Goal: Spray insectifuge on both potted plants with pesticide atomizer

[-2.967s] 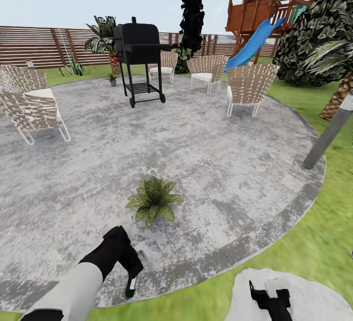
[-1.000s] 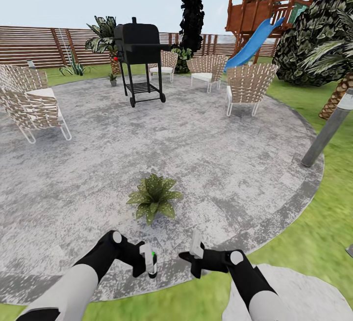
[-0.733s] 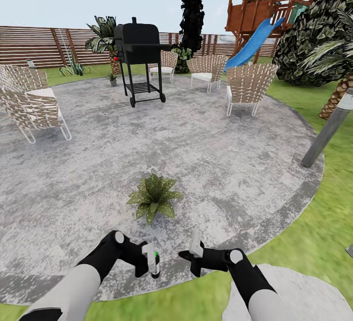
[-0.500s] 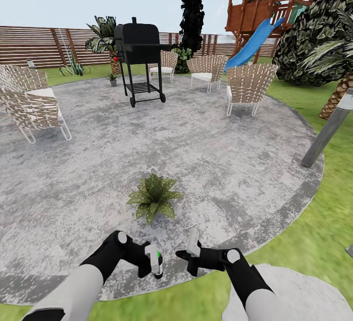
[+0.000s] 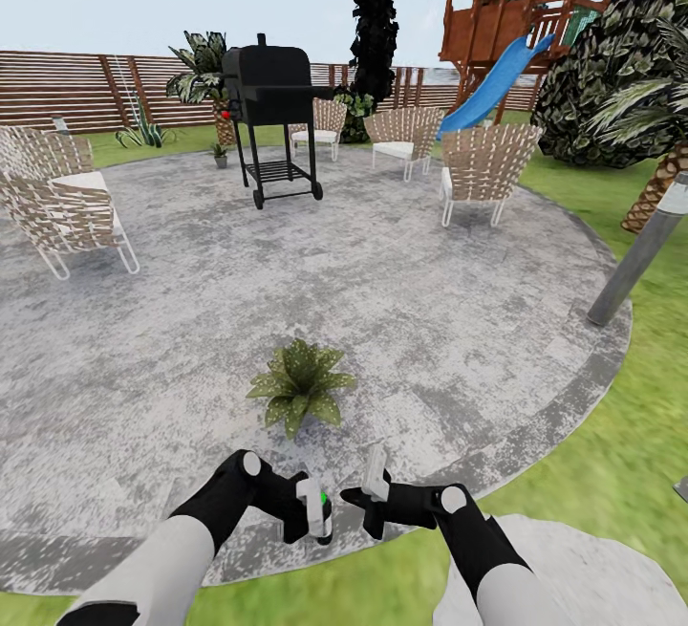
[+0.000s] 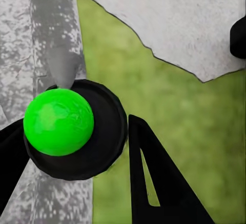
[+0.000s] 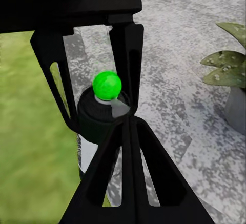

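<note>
Left gripper (image 5: 319,517) fingers clamped on pesticide atomizer (image 5: 313,507), right gripper (image 5: 371,496) fingers look closed, empty beside it; next: aim nozzle at potted plant (image 5: 300,384), spray.

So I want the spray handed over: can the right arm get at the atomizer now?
Probably yes: the right gripper sits just beside the atomizer held in the left gripper, with nothing between them.

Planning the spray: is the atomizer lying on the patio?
No, the left gripper holds the atomizer upright above the patio.
</note>
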Available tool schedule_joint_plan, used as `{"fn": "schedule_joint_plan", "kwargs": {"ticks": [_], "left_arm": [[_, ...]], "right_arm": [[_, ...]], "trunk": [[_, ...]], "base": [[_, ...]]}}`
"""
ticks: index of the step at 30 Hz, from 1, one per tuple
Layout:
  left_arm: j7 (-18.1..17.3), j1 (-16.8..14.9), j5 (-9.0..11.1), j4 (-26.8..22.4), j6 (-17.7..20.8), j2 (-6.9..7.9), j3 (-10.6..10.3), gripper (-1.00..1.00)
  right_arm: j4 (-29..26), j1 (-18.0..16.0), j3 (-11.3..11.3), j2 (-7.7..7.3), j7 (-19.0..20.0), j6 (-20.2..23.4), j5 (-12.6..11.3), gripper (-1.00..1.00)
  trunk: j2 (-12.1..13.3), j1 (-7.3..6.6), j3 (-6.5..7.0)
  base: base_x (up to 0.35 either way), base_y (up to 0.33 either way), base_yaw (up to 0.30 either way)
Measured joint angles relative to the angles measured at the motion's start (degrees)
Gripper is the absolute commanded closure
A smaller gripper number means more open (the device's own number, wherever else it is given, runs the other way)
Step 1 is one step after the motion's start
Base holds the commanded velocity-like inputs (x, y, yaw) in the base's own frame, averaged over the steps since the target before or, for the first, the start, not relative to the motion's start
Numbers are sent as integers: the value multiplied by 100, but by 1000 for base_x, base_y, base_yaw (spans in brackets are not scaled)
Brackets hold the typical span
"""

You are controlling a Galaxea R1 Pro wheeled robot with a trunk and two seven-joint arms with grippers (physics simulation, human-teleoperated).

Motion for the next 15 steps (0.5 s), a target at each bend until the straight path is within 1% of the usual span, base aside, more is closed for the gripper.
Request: {"fn": "schedule_joint_plan", "kwargs": {"ticks": [4, 7, 15], "left_arm": [[0, 0, 15, 0, -72, -16, 0, 100], [0, 0, 19, 0, -80, -86, 0, 100], [0, 3, 22, 0, -80, -107, -1, 100]], "right_arm": [[0, 0, 0, 0, 0, -1, 0, 100], [0, 0, 0, 0, 0, -3, 0, 100], [0, 0, 0, 0, 0, 0, 0, 100]], "trunk": [[0, 0, 0], [0, 0, 0], [0, 0, 0]], "base": [[0, 0, 0], [0, 0, 0], [0, 0, 0]]}}
